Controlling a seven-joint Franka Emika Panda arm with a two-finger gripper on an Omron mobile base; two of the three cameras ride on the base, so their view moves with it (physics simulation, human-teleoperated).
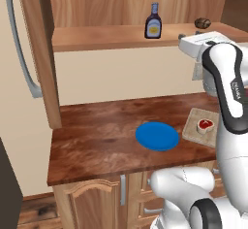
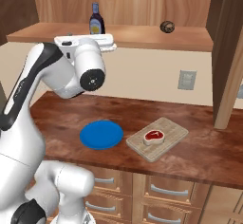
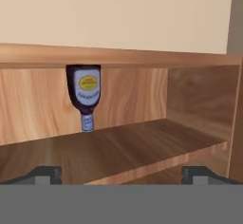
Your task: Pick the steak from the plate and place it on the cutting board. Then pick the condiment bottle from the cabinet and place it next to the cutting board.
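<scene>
Up on the cabinet shelf the condiment bottle stood upright near the ledge's front edge, well apart from our fingers. They were spread fully wide, holding and touching nothing. We judged the main risk a clumsy approach: a fingertip might clip the narrow bottle and tip it, or knock it off the ledge. Below, the steak already lay on the cutting board, just right of the plate on the counter.
</scene>
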